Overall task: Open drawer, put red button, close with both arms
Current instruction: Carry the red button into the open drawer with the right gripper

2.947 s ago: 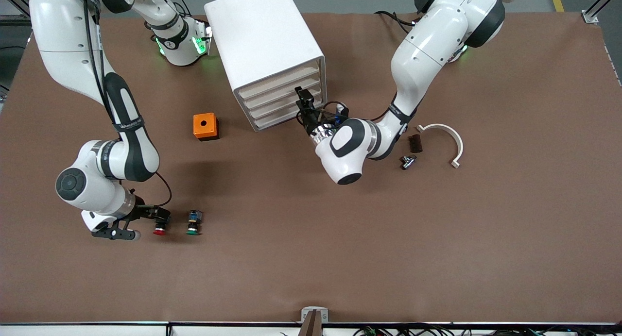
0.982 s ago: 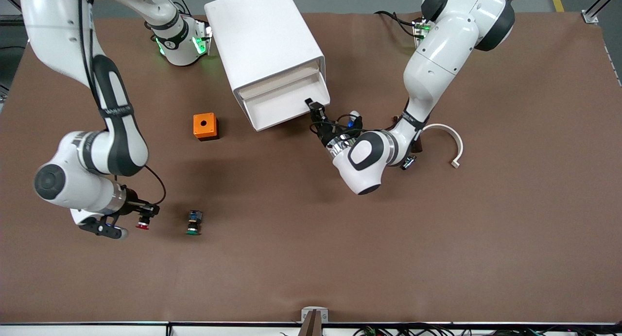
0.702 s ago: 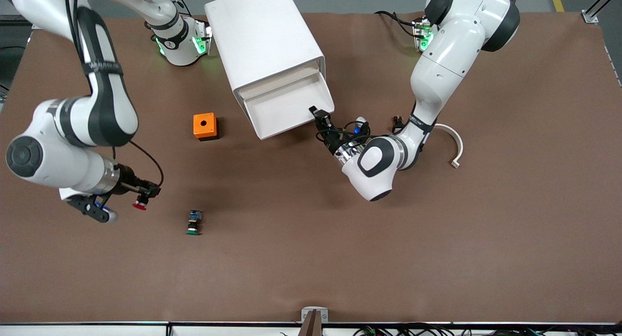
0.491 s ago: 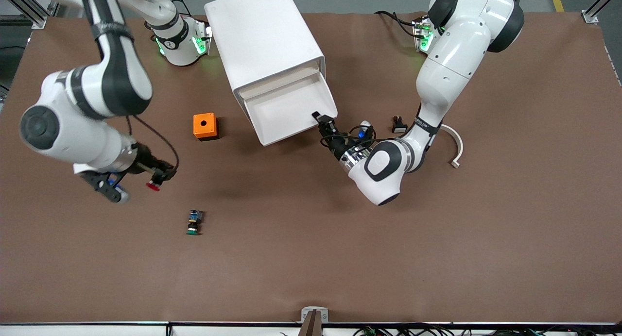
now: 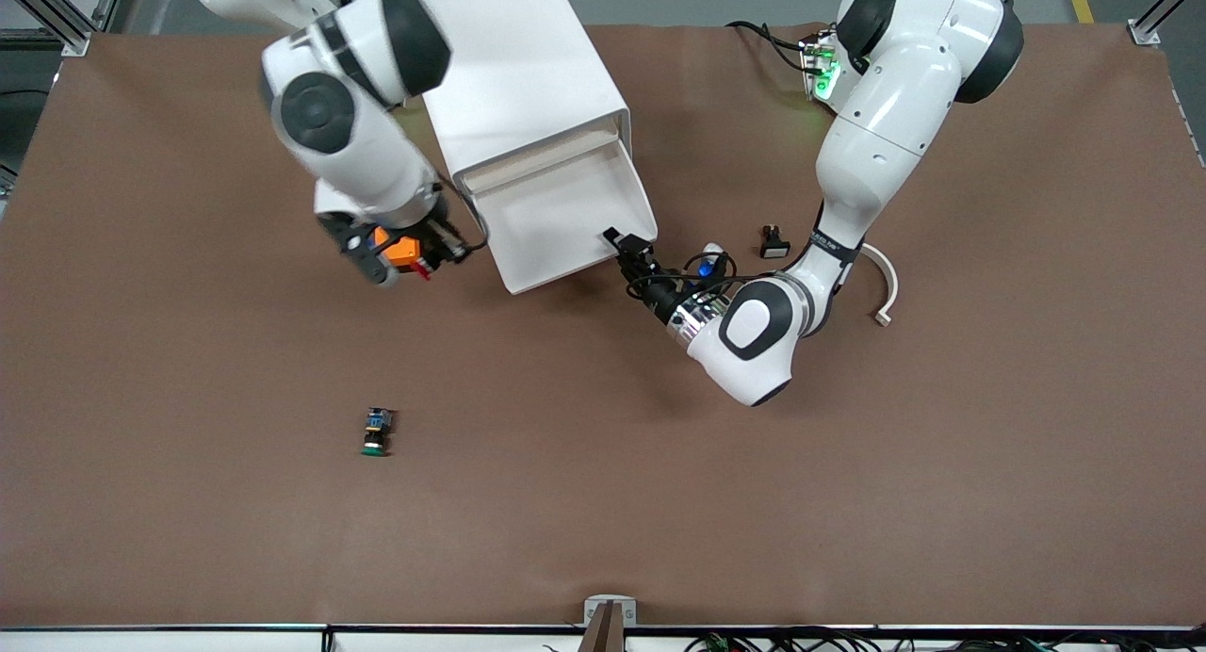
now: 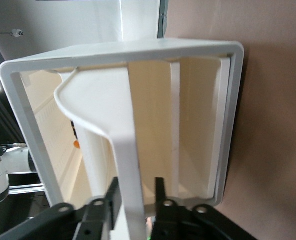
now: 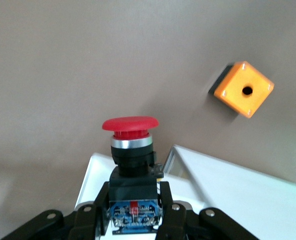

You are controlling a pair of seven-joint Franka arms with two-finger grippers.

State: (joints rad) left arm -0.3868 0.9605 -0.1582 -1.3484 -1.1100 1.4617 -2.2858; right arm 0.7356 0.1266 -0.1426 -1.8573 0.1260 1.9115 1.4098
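The top drawer stands pulled far out of the white cabinet. My left gripper is at the drawer's front corner toward the left arm's end. It is open, its fingers astride the drawer's thin front wall, with a gap on one side. My right gripper hangs over the orange box, beside the drawer's other front corner. It is shut on the red button, gripping the black body with the red cap pointing away from the hand.
The orange box has a round hole in its top. A green-capped button lies nearer the front camera. A small black part and a white curved piece lie toward the left arm's end.
The right arm carried the red button up from the table's near part to beside the drawer. The left gripper drew the drawer farther out, and its jaws have parted.
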